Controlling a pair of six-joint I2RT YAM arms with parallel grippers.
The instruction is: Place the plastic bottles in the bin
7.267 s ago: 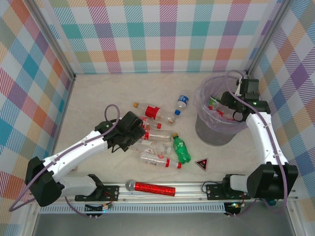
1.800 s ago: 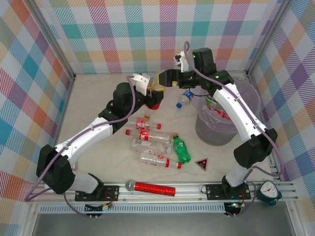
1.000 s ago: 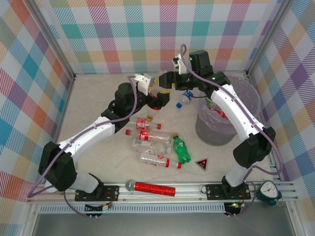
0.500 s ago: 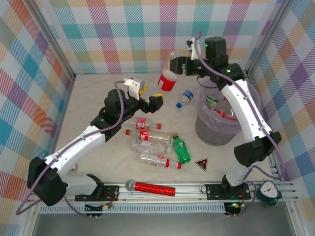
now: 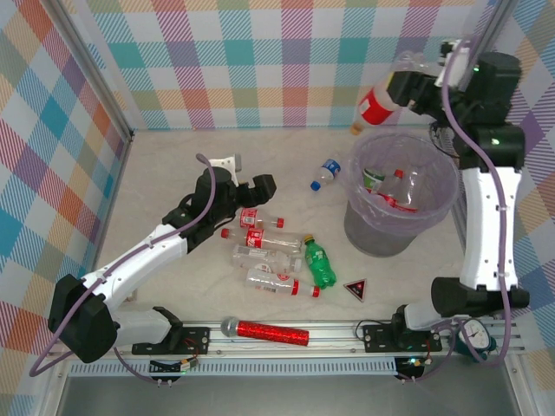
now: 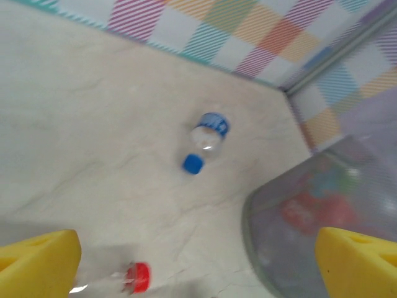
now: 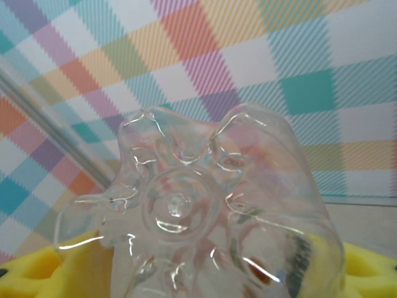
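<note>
Plaid walls, pale marbled table (image 5: 173, 156). Right gripper (image 5: 409, 85) raised high, pinching bottle (image 5: 379, 104) by base; long axis tilted, cap pointing down-left, hanging above far-left rim of bin (image 5: 368, 234). Bin mouth lies below, to near-right of bottle; several bottles already inside. Left gripper (image 5: 245, 176) spread wide, empty, raised by loose bottles (image 5: 269, 251) at table centre, well apart from bin; right arm nearer
</note>
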